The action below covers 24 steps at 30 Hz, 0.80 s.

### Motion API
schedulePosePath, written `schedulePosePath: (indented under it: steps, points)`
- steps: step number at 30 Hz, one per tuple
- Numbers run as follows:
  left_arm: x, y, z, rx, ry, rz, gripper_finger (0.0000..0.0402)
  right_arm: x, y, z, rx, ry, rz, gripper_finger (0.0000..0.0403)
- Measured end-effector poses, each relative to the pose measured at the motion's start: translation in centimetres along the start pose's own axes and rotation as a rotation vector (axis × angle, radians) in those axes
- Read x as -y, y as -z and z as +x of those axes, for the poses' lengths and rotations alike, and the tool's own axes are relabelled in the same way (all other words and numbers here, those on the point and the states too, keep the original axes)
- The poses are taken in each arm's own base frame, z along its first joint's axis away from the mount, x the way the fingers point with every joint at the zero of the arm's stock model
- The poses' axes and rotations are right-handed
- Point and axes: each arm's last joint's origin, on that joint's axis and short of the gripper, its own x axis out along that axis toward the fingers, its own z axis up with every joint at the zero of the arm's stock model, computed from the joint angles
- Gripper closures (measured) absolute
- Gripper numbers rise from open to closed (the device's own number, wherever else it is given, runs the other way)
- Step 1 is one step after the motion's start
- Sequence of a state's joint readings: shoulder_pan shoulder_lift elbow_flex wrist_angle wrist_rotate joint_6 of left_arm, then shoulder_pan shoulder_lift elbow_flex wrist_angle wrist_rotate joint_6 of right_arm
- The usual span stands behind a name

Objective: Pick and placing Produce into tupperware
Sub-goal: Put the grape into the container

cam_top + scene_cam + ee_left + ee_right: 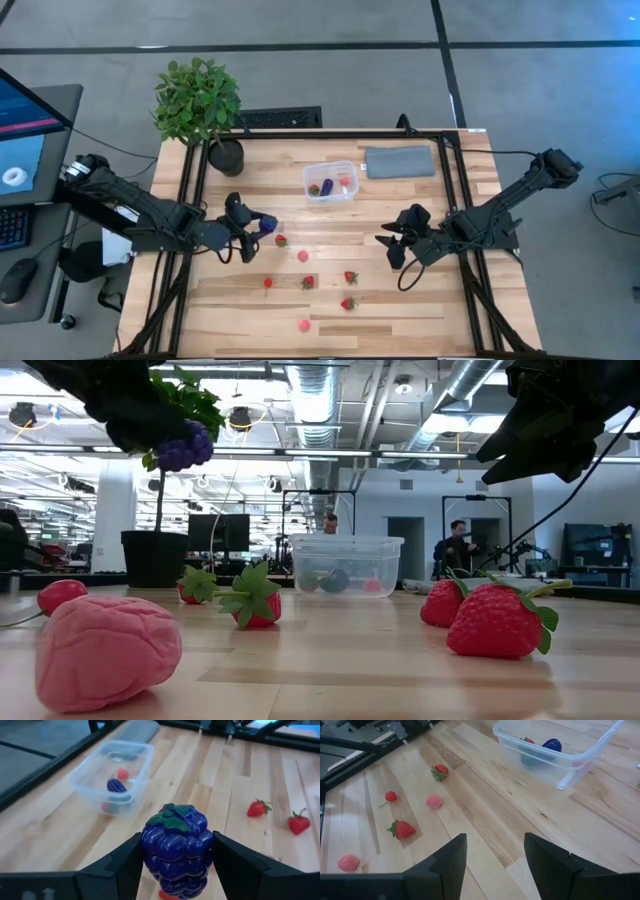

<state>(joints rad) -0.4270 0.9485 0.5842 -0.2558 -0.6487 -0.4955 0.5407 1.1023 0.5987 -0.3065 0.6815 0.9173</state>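
My left gripper point(262, 225) is shut on a dark purple toy grape bunch point(176, 849) with a green top, held above the table left of centre. The clear tupperware point(331, 182) stands on the table toward the far edge; a dark blue-purple piece point(117, 785) and small red pieces lie inside it. Strawberries point(350, 277) and pink round pieces point(303, 256) lie loose on the wood between the arms. My right gripper point(392, 247) hangs open above the table's right half and touches nothing. My left gripper pinches the grape bunch between its two fingers, one on each side of its body point(150, 851). The bunch is lifted clear of the table point(185, 448), its green top facing up and toward the wrist camera.
A potted leafy plant point(200, 105) stands at the far left corner. A flat grey pad point(400, 161) lies right of the tupperware. Black frame rails point(190, 190) run along both sides of the table. Bare wood lies between the loose fruit and the tupperware.
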Motion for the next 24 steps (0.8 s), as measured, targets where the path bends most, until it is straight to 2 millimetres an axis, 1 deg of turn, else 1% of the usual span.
schedulePosePath:
  steps: [10, 15, 24]
  points:
    - [-0.8, -1.3, 0.8, 0.067, -0.026, 0.012, 0.0198, 0.2, -0.2, 0.2, 0.006, 0.013, 0.008, 0.0182]
    - [-1.5, -1.7, 1.3, 0.065, -0.029, 0.013, 0.0198, 0.4, -0.4, 0.4, 0.011, 0.028, 0.011, 0.0182]
    - [-2.8, -3.0, 2.0, 0.126, -0.060, -0.001, 0.0198, 0.6, -0.7, 0.6, 0.015, 0.041, -0.002, 0.0182]
